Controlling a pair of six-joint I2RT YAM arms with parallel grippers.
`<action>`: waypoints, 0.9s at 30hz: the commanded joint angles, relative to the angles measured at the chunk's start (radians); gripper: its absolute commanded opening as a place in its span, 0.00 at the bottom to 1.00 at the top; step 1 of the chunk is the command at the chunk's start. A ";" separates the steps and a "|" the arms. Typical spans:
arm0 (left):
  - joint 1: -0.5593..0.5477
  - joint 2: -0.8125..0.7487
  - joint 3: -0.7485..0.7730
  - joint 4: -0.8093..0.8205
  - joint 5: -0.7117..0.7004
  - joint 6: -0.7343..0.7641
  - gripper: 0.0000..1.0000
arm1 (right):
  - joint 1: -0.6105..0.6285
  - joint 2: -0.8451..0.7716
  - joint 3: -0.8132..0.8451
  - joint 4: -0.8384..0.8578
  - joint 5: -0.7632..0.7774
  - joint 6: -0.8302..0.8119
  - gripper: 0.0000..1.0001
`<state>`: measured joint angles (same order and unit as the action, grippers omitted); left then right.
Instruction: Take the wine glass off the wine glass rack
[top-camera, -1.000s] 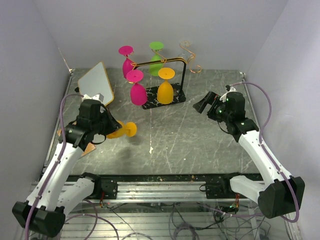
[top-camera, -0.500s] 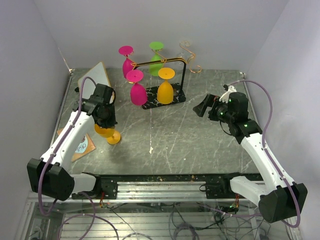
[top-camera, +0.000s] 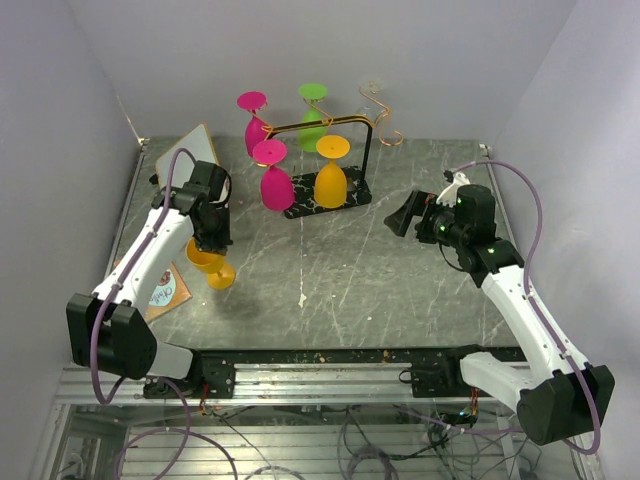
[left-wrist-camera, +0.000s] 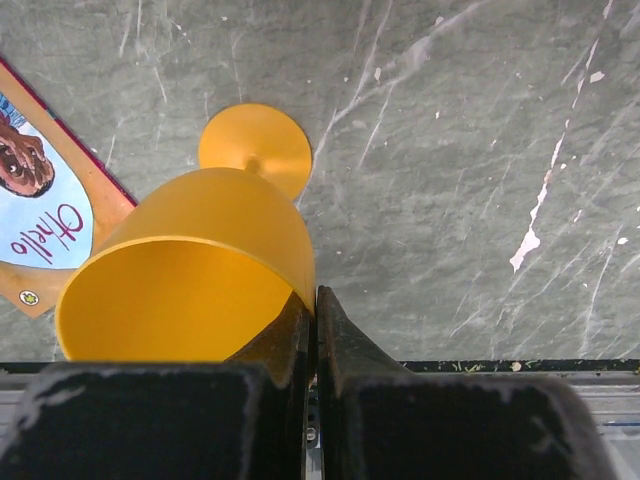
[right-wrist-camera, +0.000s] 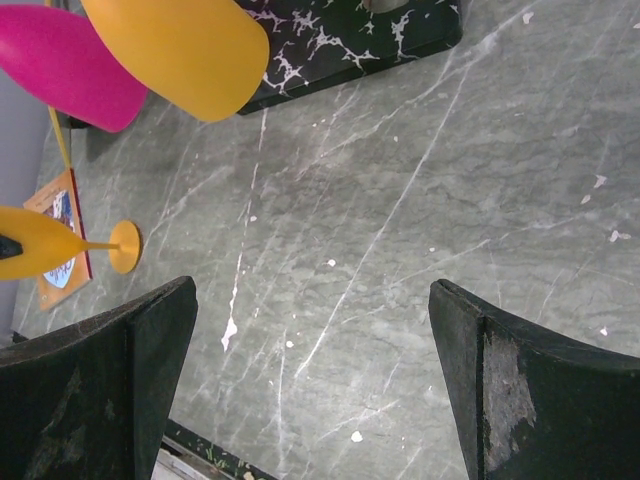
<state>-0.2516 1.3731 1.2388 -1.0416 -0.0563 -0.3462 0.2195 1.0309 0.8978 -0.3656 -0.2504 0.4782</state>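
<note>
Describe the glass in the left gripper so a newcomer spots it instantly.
On the grey marble-look table, look to the left side, away from the wine glass rack at the back. There the left gripper is shut on the rim of an orange wine glass, beside a brown-edged card. It's the only glass off the rack; the other orange glass hangs upside down there.

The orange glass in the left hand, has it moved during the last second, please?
Yes: the orange glass, pinched by the left hand, has shifted leftward, farther from the wine glass rack.
</note>
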 joint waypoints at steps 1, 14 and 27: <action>0.006 0.021 0.027 -0.010 0.031 0.026 0.07 | -0.005 0.006 0.012 0.014 -0.019 -0.012 1.00; 0.006 -0.026 0.046 0.001 0.028 0.023 0.41 | -0.005 0.030 0.016 0.020 -0.041 -0.011 1.00; 0.006 -0.298 0.024 0.201 0.146 -0.025 0.65 | -0.004 0.074 0.032 0.095 -0.192 0.044 1.00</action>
<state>-0.2508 1.1618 1.2694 -0.9714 -0.0093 -0.3527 0.2192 1.0859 0.8978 -0.3382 -0.3603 0.4934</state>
